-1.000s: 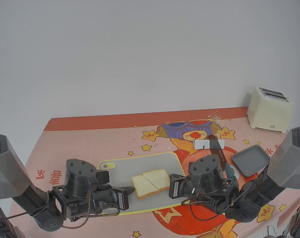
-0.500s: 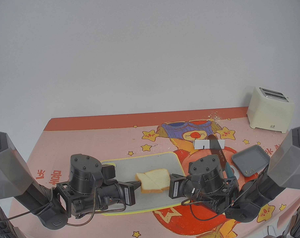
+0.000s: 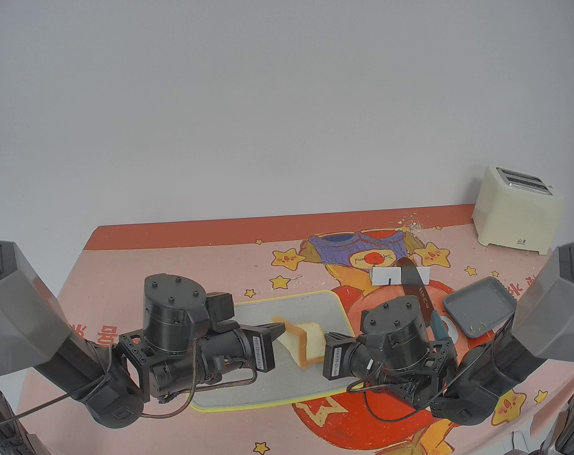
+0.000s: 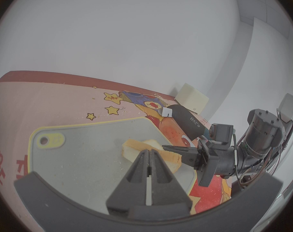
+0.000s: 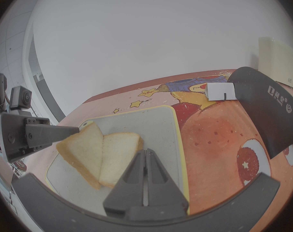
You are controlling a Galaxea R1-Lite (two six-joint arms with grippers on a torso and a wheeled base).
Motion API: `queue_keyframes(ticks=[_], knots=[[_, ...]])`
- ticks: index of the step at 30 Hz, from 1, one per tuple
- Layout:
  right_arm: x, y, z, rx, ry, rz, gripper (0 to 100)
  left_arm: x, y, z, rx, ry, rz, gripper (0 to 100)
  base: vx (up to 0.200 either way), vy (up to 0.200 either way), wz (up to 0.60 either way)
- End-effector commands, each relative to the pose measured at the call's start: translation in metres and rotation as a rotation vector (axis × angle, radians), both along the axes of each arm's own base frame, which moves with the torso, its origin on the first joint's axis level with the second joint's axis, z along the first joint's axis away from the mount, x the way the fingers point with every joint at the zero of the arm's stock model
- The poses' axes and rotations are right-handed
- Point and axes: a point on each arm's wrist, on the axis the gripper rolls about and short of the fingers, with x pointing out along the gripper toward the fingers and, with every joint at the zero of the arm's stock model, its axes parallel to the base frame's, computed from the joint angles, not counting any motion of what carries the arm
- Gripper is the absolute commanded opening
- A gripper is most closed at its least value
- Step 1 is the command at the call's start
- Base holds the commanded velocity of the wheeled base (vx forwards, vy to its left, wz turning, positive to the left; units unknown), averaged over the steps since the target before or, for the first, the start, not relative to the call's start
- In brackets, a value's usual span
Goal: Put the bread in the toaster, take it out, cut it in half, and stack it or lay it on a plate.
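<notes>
On the grey cutting board [image 3: 299, 306], near the front middle of the table [image 3: 173, 266], we find the bread [image 3: 305, 344] already in two halves. We record the flat half [image 5: 119, 153] lying on the board and the tilted half [image 5: 83, 147] propped up beside it. The two meet along the cut, and the tilted half's outer edge is raised off the board.

We note the left gripper [image 4: 148, 155] low over the board on the robot's left side of the bread. Its fingers are pressed together with nothing between them, and its tip sits against the raised edge of the tilted half.

We note the right gripper [image 5: 146, 153] on the opposite side, its fingers likewise pressed together and empty. Its tip is at the flat half's edge; we cannot tell whether it touches.

We observe the knife [image 3: 420, 291] lying on the table to the right of the board, near the right gripper, its dark blade reaching a small white card [image 3: 388, 276]. The grey plate [image 3: 480, 304] sits just beyond the knife, and the cream toaster [image 3: 518, 213] stands at the table's far right corner, well apart from the board.
</notes>
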Motion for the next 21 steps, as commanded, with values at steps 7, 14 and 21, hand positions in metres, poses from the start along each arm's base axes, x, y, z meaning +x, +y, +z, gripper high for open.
queue_keyframes(ticks=[7,14,21], knots=[[0.0,0.0,0.002,0.002,-0.004,0.0,0,0.013,-0.017,-0.012,0.007,0.005,-0.016,0,0.0,0.0,0.0],[0.001,-0.002,0.004,0.003,-0.013,-0.015,0,0.01,-0.012,-0.007,0.001,0.0,-0.009,0,0.0,0.0,0.0],[-0.002,-0.004,0.007,0.0,-0.024,-0.022,0,-0.025,0.021,0.019,-0.02,-0.026,0.011,0,0.0,0.0,0.0]])
